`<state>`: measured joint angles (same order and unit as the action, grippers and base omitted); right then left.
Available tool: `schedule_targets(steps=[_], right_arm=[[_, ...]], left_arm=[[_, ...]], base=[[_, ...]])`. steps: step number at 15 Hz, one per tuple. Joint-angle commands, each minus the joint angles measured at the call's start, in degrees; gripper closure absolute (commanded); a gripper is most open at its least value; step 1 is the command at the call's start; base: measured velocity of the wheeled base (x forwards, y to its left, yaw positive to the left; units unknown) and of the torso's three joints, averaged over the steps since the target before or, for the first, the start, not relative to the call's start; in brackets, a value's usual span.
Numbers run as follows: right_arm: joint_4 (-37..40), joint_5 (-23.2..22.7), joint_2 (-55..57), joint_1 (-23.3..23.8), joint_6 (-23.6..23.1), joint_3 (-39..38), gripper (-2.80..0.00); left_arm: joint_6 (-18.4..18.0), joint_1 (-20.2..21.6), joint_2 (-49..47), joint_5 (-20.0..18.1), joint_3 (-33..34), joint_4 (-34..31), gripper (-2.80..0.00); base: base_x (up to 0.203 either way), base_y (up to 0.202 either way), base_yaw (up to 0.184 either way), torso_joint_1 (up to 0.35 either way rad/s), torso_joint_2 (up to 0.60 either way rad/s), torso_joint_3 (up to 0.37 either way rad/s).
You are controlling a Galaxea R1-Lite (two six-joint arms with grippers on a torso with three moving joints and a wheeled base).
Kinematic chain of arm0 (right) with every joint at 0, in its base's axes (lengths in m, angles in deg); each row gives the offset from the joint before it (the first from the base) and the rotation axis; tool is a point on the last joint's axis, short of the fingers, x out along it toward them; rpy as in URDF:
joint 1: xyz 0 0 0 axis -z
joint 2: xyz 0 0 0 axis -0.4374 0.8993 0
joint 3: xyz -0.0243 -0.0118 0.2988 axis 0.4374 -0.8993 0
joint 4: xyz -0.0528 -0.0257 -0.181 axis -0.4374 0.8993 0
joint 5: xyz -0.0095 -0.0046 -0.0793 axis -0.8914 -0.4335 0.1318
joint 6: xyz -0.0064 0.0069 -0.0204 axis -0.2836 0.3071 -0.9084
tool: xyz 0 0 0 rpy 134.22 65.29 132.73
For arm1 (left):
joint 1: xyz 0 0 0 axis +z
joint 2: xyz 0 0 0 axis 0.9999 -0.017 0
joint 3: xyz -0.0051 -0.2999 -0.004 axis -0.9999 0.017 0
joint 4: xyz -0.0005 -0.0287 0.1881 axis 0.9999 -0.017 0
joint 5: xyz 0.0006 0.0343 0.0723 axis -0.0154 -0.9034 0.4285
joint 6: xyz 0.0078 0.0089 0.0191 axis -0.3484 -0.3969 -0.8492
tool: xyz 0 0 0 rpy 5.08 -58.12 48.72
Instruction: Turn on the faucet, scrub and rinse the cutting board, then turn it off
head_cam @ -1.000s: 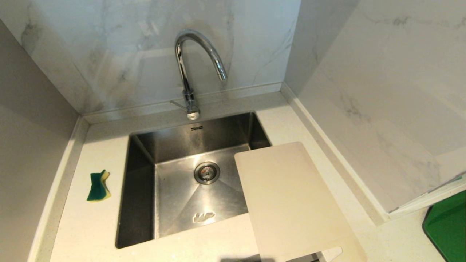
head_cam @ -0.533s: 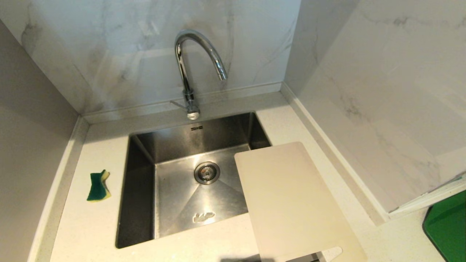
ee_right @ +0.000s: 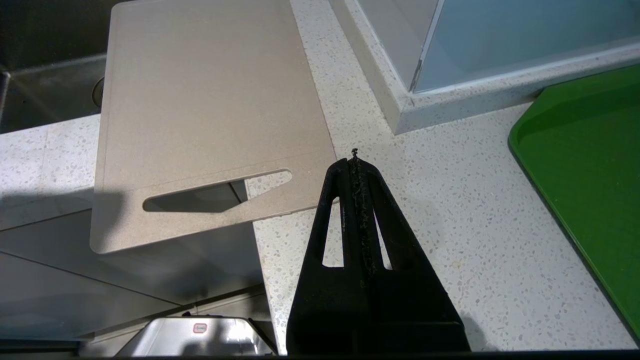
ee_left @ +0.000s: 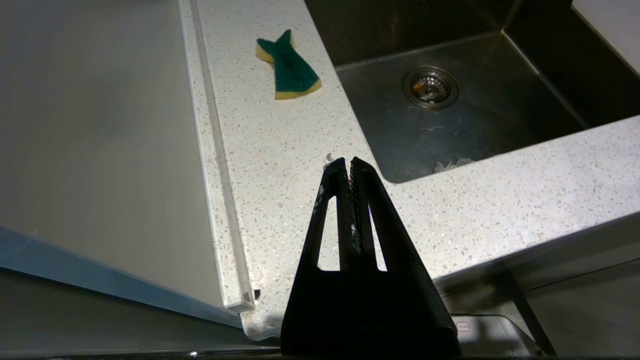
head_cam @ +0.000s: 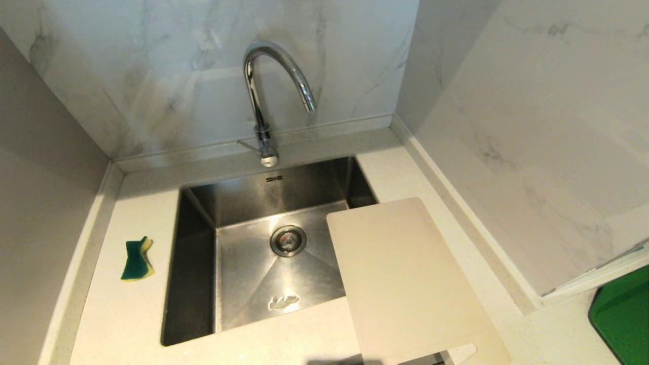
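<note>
Both my arms are parked low at the front of the counter, neither shows in the head view. My left gripper (ee_left: 349,162) is clenched, fingers pressed together, nothing between them; it hangs over the speckled countertop (ee_left: 280,150) by the sink's near left corner. My right gripper (ee_right: 354,162) is clenched too, empty, just beside the handle end of the cutting board (ee_right: 205,100) but not touching it.

Faucet (head_cam: 263,91): chrome gooseneck at the back rim of the sink (head_cam: 197,243), spout arching over toward the right, thin side lever (head_cam: 248,146) sticking out to the left at its base. No water running from the spout.

Cutting board (head_cam: 405,284): cream-white, lying flat on the counter to the right of the sink, turned a bit askew. Its far left corner overhangs the basin. Its near end with the slot handle (ee_right: 215,192) sticks out past the counter's front edge, so part of the slot shows the cabinet front below.

Sink is stainless steel, with the drain strainer (head_cam: 288,241) mid-floor and a small whitish patch (head_cam: 284,302) on the floor nearer me.

Sponge (head_cam: 137,259): green scouring side with a yellow edge, waisted shape, on the counter left of the sink, well apart from the board.

Green tray (head_cam: 623,319) at the far right on the counter, only partly in frame. Marble-look wall panels behind and to the right.
</note>
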<state>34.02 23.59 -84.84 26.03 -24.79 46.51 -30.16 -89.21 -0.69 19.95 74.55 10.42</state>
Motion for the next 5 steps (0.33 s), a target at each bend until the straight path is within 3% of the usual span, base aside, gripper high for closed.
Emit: schedule_targets(steps=[1,5], right_arm=[[-0.07,0.00,0.00,-0.01,-0.08,0.00,0.00],[-0.24,0.00,0.00,-0.01,-0.61,0.00,0.00]], left_arm=[[0.01,0.01,-0.08,0.02,0.18,0.00,0.00],[0.01,0.01,-0.16,0.02,0.18,0.00,0.00]], base=[[0.000,0.000,0.000,0.000,0.00,0.000],[0.000,0.000,0.000,0.000,0.00,0.000]])
